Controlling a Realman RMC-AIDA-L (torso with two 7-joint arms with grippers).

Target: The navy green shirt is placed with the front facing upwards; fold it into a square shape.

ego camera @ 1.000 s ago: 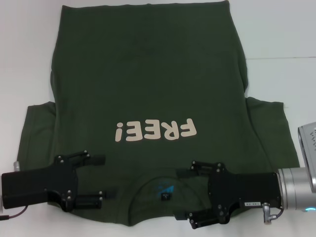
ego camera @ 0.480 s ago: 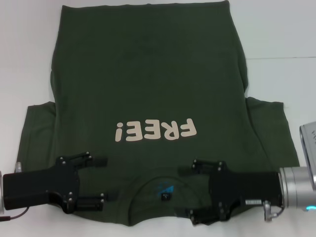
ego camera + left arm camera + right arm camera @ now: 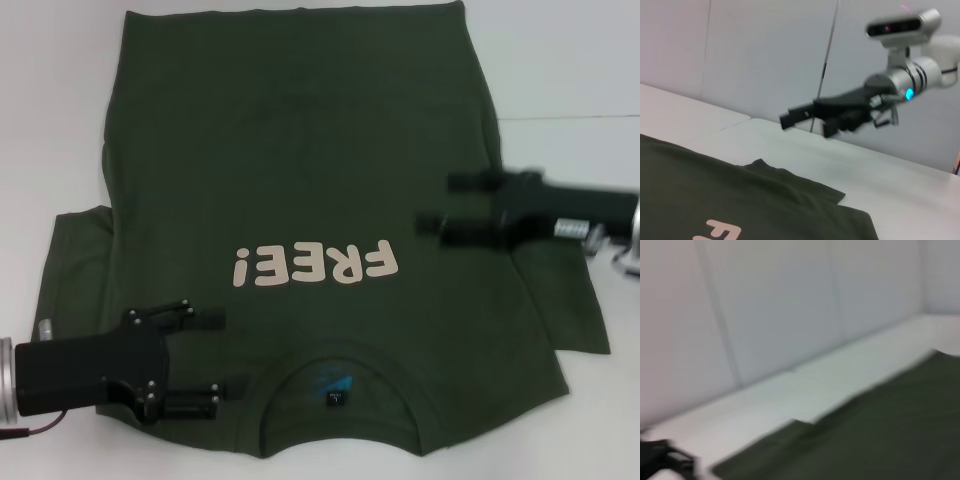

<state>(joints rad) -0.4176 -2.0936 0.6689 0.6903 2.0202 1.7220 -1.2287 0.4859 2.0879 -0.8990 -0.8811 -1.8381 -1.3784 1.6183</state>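
My left gripper hovered at the near left of the white table, over the shoulder area of the navy green shirt, beside the collar. Its two fingers were spread apart, one above the other in the head view, pointing toward the neck opening. The lower finger did not touch the cloth.

The shirt lay flat, front up, spread across most of the table. Its collar was at the near edge with the small blue neck label showing inside it. The cream "FREE!" lettering read upside down from the head view, between the collar and the shirt's middle. The hem lay at the far edge. The sleeves spread out to either side.

My right gripper was over the shirt's right side, just above the right sleeve and level with the lettering. Its fingers were spread, with nothing between them, pointing inward toward the shirt's middle. In the left wrist view it hung raised, clear above the table and the shirt's sleeve.
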